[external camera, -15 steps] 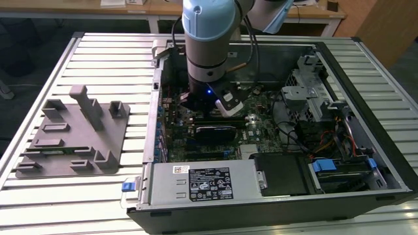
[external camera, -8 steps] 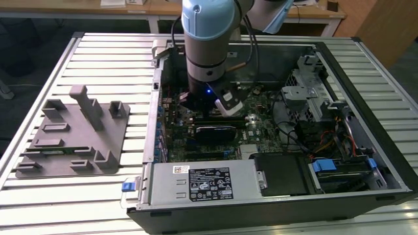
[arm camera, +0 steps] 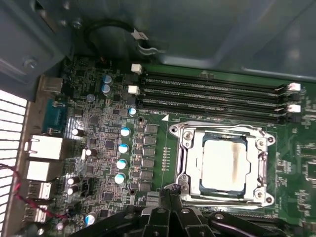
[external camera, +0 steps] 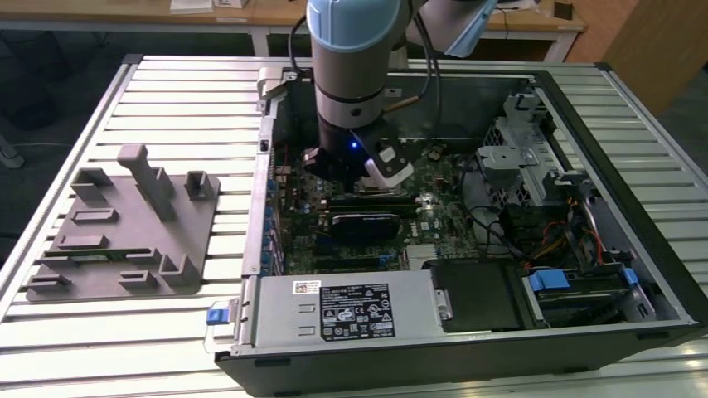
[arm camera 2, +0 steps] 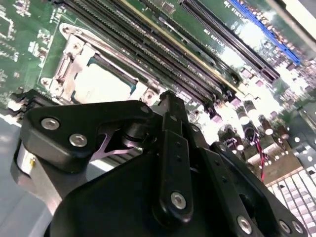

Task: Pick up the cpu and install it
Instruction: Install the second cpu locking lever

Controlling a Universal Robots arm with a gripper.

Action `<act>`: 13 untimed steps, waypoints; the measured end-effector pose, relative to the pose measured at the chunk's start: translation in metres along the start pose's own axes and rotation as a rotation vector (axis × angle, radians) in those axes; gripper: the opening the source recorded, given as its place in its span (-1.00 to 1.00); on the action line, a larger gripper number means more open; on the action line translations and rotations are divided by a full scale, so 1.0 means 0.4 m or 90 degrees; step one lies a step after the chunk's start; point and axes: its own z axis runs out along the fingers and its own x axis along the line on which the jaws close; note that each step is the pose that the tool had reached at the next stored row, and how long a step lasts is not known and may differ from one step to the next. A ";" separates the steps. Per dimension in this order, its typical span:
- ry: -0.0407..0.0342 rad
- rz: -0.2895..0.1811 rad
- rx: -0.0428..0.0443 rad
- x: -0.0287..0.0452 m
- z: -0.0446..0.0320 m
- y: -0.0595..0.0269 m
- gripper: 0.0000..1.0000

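The arm (external camera: 351, 58) is a thick round tube in pale blue and silver-grey, with a black cable (external camera: 297, 37) looping beside it and a small blue light at its wrist. The gripper (arm camera 2: 170, 111) is matt black, built of flat linked bars fastened with shiny round screws (arm camera 2: 177, 199).

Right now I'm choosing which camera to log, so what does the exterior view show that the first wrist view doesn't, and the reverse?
The exterior view alone takes in the whole open computer case, the grey fixture tray on the slatted table at that view's left, the power supply and the arm reaching down into the case. The first wrist view alone gives the cpu seated inside the silver socket frame, beside the memory slots. Both share the green motherboard and the gripper.
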 end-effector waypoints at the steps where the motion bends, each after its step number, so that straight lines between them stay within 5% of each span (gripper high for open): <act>1: -0.0001 0.000 0.0000 0.000 -0.006 0.001 -0.79; 6: -0.0001 0.000 0.0001 -0.003 -0.043 0.007 -0.79; 13: 0.0000 0.001 0.0039 -0.034 -0.049 0.006 -0.79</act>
